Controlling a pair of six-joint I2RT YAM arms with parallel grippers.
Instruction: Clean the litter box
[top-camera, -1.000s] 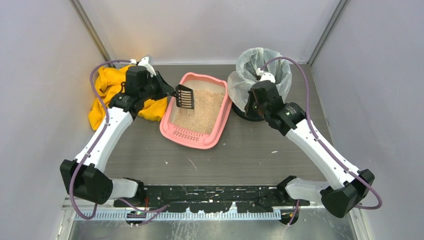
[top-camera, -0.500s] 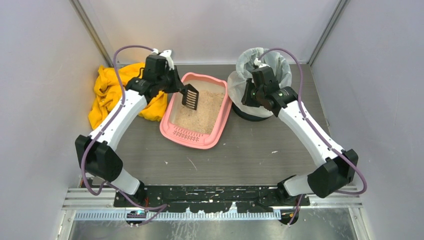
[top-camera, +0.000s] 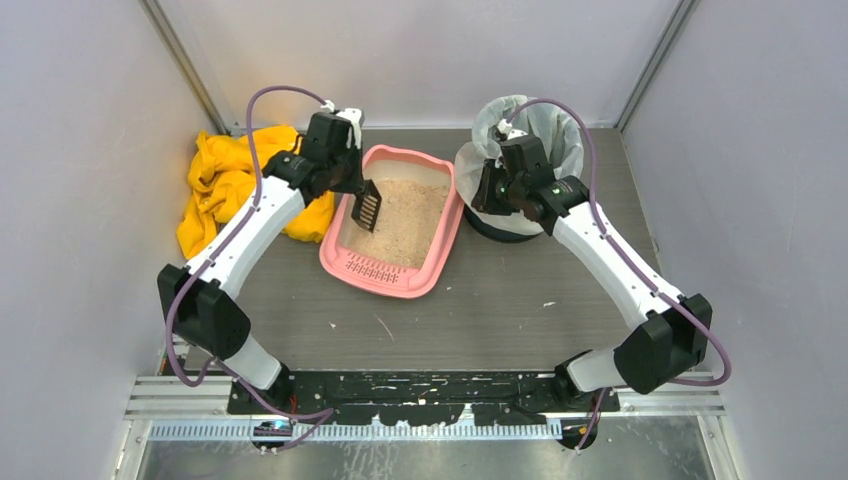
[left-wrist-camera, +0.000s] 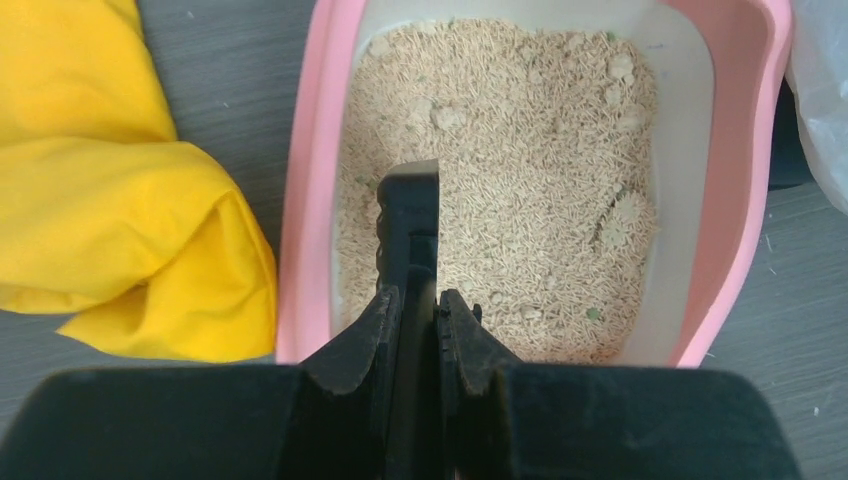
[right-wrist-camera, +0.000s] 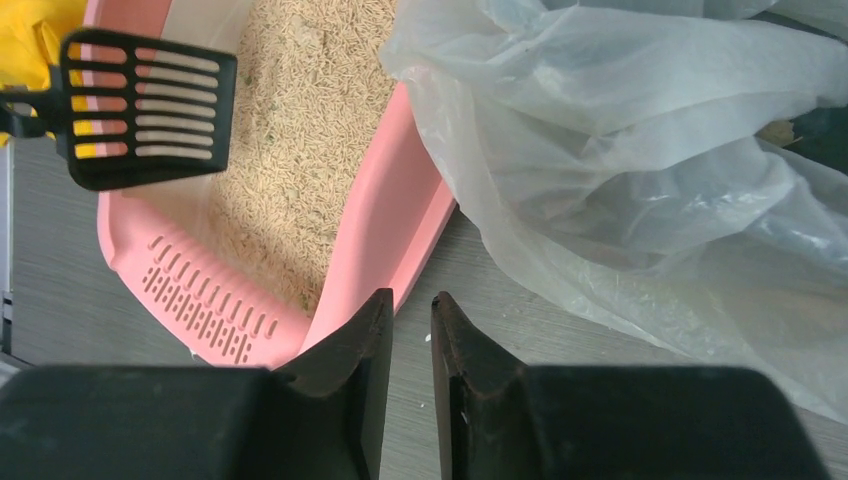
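2 things looked most likely to go wrong. The left gripper (left-wrist-camera: 418, 300) was clamped on the thin handle of the black slotted scoop (top-camera: 367, 205), which hung steeply tilted over the left side of the litter box (top-camera: 390, 272). A hard, steep dig could have twisted that handle in the grip, or shoved the light tray and thrown granules over its left rim toward the yellow cloth (top-camera: 215, 185). Any load then had to cross the tray's right rim to the bin (top-camera: 465, 165), so a tipped scoop could have spilled onto the table (top-camera: 500, 300). The right gripper (right-wrist-camera: 410, 310) hovered with its fingers a narrow gap apart and nothing between them, close to the loose liner, which it might have snagged.

The litter box sat at the far middle of the table, slotted lip nearest, with the cloth on its left and the bin just beside its right.

Counted: 1 litter box, 1 scoop, 1 bin, 1 cloth, 2 grippers. Roughly 4 paler lumps (left-wrist-camera: 440, 117) showed in the litter, though they blurred into the granules.
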